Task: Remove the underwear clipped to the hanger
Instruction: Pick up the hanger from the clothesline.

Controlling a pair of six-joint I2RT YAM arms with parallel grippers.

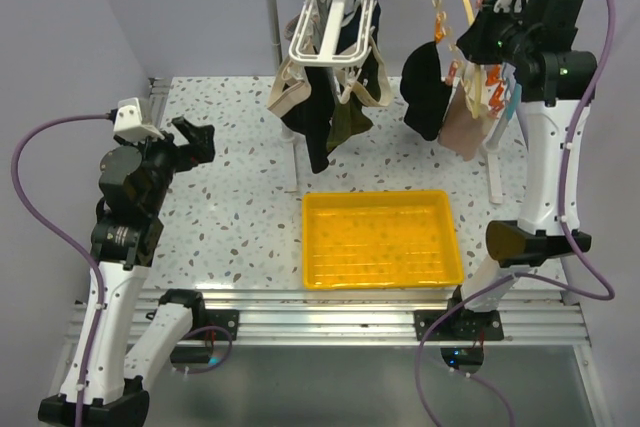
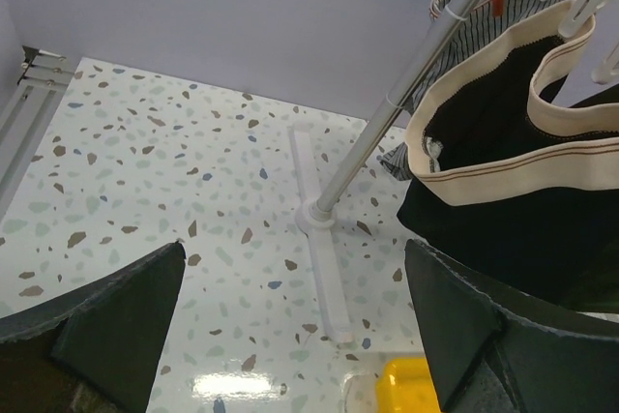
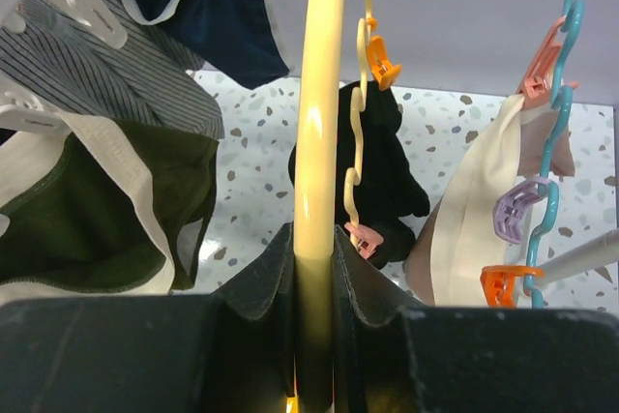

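the right claw is up at the rail over the table's far right corner, its fingers pressed together on the yellow hanger, pinching its bar. a black pair hangs from that hanger's clips, and a beige pair from the teal hanger just beside it. the rest of the underwear hangs off the white hanger at the far middle. the left claw is spread wide over the table's left side, holding nothing. this looks like the step of steadying the yellow hanger. next, probably, the black pair must be tugged free of its clips and dropped in the tray by the near edge, where nothing lies yet.
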